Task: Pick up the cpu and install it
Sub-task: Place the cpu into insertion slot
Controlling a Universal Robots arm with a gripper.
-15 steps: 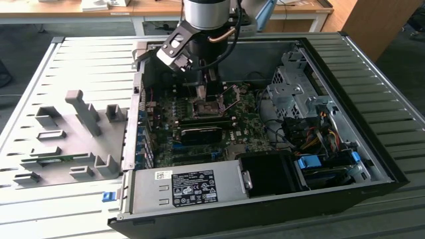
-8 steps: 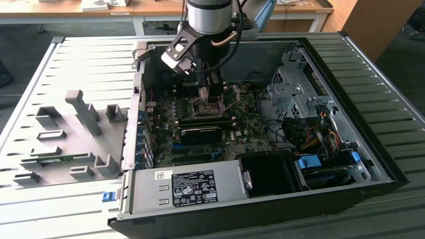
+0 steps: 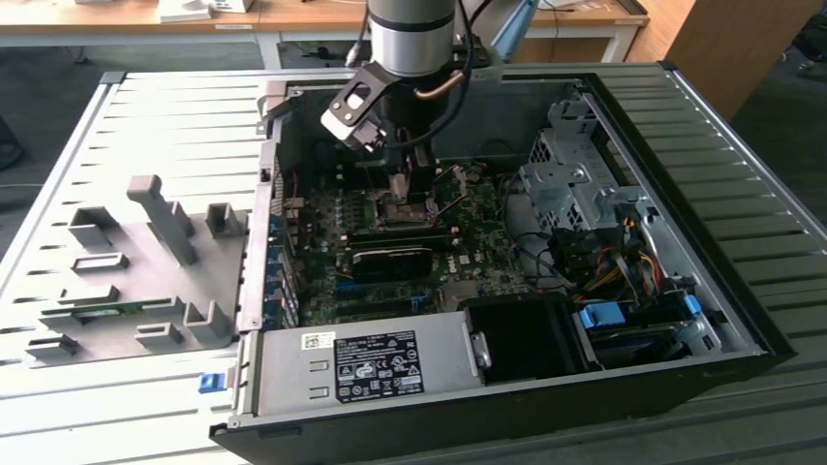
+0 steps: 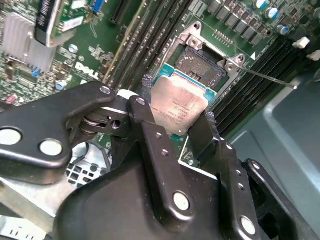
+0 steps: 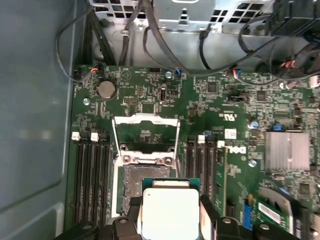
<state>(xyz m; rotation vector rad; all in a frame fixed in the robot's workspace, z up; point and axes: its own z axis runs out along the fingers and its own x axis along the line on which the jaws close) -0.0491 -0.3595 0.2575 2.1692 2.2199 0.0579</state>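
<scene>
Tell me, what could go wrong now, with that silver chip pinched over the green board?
The tool holds the cpu by two thin edges; a slip could drop it onto the open socket.
In the second wrist view the cpu sits off-centre from the socket; lowered like that, it might seat crooked.
The memory slots flank the socket closely, so the tool could bump them.

cpu, silver-grey square metal-topped chip (image 4: 180, 107): one
dark square socket (image 5: 142, 182) on green board: one
round silver coin battery (image 5: 106, 89): one
silver finned metal heatsink (image 5: 287, 150): one
black open computer case (image 3: 517, 417): one
fingers (image 4: 150, 125) of my black claw (image 4: 178, 100): I count two
</scene>
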